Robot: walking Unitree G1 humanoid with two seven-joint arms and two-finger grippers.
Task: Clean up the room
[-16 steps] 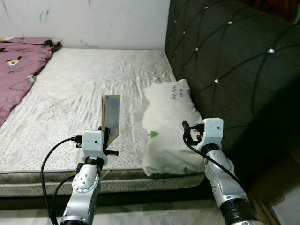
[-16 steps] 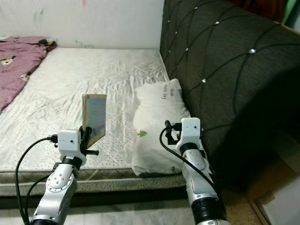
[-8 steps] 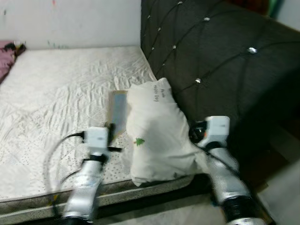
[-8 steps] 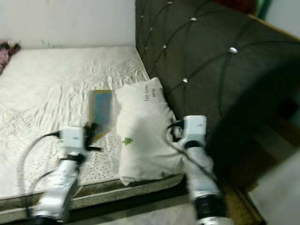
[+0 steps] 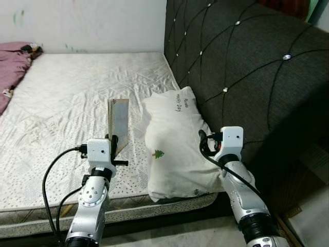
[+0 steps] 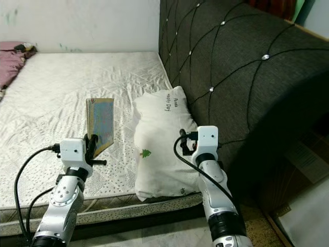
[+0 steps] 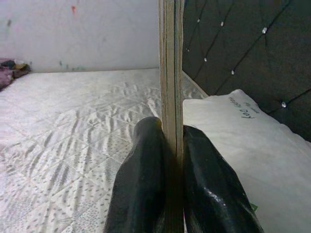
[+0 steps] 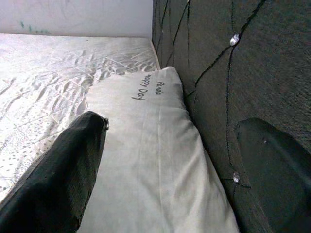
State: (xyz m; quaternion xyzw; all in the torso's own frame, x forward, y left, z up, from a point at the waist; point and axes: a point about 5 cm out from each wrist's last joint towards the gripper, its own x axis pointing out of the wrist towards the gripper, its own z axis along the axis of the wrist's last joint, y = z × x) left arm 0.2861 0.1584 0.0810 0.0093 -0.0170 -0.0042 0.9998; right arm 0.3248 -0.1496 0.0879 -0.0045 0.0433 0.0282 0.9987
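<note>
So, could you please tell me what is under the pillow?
The pillow lies on the mattress, against the headboard. Whatever lies beneath it is covered.

The mattress [image 5: 67, 98] is off-white with a quilted diamond pattern and small dark speckles, and the white pillow [image 5: 175, 146] carries a little green tree print and dark lettering. Behind it the headboard [image 5: 247, 62] is dark grey with diamond tufting and shiny studs. A mauve cloth [image 5: 13, 59] lies at the far corner, and the thin book [image 5: 119, 123] shows a bluish, colourful cover with tan edges.
</note>
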